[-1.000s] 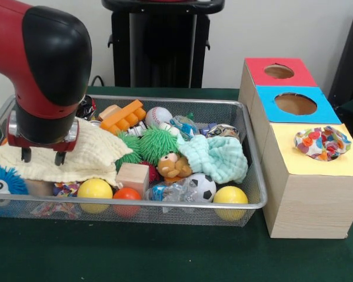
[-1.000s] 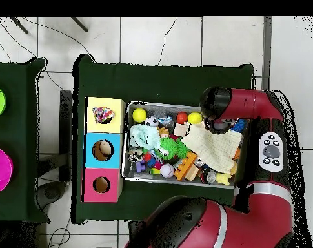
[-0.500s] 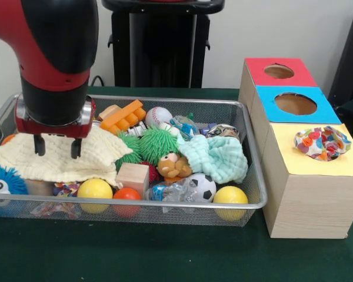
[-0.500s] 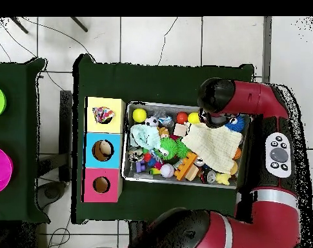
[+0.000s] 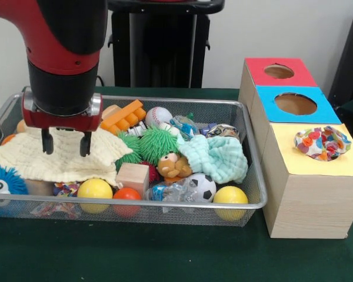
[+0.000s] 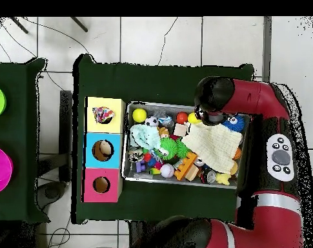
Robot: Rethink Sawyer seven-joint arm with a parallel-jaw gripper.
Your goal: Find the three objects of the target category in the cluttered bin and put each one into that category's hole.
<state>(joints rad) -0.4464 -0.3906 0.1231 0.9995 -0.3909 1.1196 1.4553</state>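
My gripper [image 5: 66,143] hangs with fingers [image 5: 47,141] spread and empty, just above the yellow cloth [image 5: 59,157] in the basket [image 5: 247,154]. Overhead, the arm [image 6: 233,97] hides them; I see them only from the front. One floral cloth piece [image 5: 322,143] sits bunched over the hole on the yellow box [image 5: 312,182].
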